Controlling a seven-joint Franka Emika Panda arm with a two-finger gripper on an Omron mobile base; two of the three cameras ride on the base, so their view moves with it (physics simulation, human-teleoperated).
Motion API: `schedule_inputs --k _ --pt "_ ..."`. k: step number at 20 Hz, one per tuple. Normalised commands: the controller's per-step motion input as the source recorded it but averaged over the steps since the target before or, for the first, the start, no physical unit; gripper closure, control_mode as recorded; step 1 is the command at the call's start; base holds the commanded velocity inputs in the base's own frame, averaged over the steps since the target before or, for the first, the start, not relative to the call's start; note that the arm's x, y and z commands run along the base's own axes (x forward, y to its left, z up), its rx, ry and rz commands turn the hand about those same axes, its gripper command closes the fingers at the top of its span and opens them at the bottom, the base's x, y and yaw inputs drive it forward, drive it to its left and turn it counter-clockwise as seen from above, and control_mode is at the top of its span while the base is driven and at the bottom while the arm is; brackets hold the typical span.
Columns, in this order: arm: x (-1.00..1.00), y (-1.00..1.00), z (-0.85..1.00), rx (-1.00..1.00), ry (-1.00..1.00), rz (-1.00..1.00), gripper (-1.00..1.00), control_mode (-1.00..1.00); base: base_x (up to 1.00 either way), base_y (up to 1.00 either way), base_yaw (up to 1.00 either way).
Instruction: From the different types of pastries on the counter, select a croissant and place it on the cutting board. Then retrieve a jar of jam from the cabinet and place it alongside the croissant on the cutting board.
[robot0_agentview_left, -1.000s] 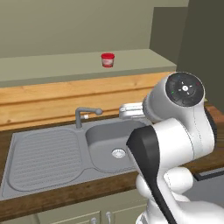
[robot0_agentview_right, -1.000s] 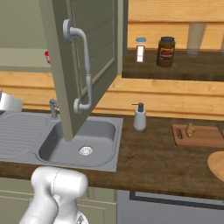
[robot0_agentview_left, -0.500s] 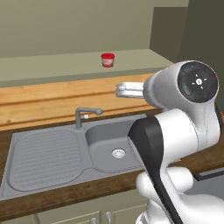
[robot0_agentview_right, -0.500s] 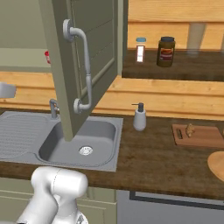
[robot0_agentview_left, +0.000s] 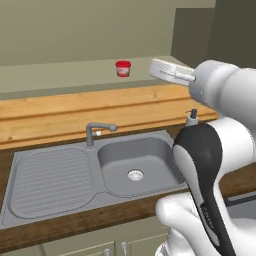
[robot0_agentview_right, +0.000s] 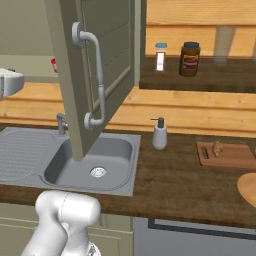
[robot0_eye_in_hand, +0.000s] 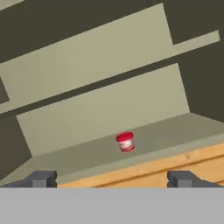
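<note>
**Standing alone: one red jar on the open cabinet's bottom shelf**

Holding a single thing, the cabinet (robot0_eye_in_hand: 109, 105) has its door (robot0_agentview_right: 95, 70) swung wide over the sink, the curved metal handle (robot0_agentview_right: 95, 80) facing the room. On the cabinet's bottom shelf stands the jar of jam (robot0_eye_in_hand: 125, 141), upright, red with a pale band and its red lid on, set back from the front edge with bare shelf on both sides. The upper shelf shows nothing on it in the hand view.

The gripper (robot0_eye_in_hand: 112, 179) faces into the cabinet with its two fingertips (robot0_eye_in_hand: 41, 178) spread wide apart and nothing between them; the jar sits well beyond them, roughly centred between the tips. From the left base view the hand (robot0_agentview_left: 170, 72) is level with the shelf, to the right of the jar (robot0_agentview_left: 123, 68) and apart from it.

Below, the sink (robot0_agentview_left: 30, 195) basin is bare except for its drain. A soap dispenser (robot0_agentview_right: 159, 134) stands on the counter (robot0_agentview_right: 175, 185) just right of the sink. Further right lies the cutting board (robot0_agentview_right: 235, 157), with the croissant (robot0_agentview_right: 217, 148) already resting on it near the left end. Up on the dark wall shelf (robot0_agentview_right: 220, 80) stand a dark brown jar (robot0_agentview_right: 190, 59) with a black lid and a small white bottle (robot0_agentview_right: 160, 56) with a blue cap, side by side, both closed.
</note>
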Motion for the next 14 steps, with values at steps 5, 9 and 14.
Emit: schedule_inputs --k 5,9,14 --pt "0.04 -0.08 -0.02 0.0 -0.53 0.22 -1.0 -1.0 0.0 0.0 0.0" --pt "0.0 -0.01 0.0 0.0 -0.06 0.02 -1.0 -1.0 0.0 0.0 0.0" --pt "0.28 0.0 0.13 -0.11 0.03 -0.04 -1.0 -1.0 0.0 0.0 0.0"
